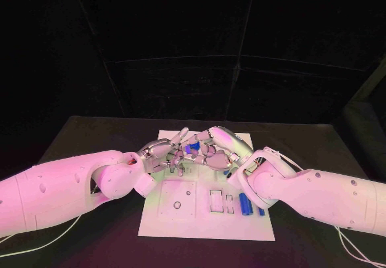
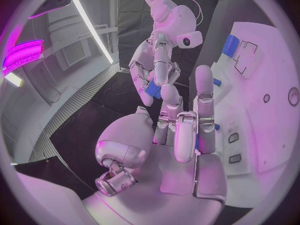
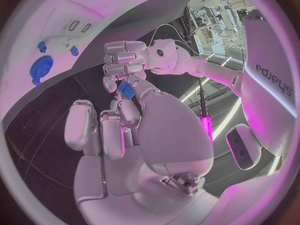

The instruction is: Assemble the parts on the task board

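Small blue part (image 1: 191, 148) pinched between fingertips above task board (image 1: 165, 222).

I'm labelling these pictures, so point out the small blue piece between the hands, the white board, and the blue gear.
blue piece (image 1: 191, 147), head view, its middle between the fingertips.
white board (image 1: 177, 223), head view, bare near corner.
blue gear (image 3: 42, 69), right wrist view, its centre.

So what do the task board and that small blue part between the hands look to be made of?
The task board looks like matte white rigid plastic or painted sheet: flat, with clean cut-out slots and no glare. The blue part, held up between the left hand and right hand, looks like solid-coloured plastic, possibly printed; its surface is too small to judge.
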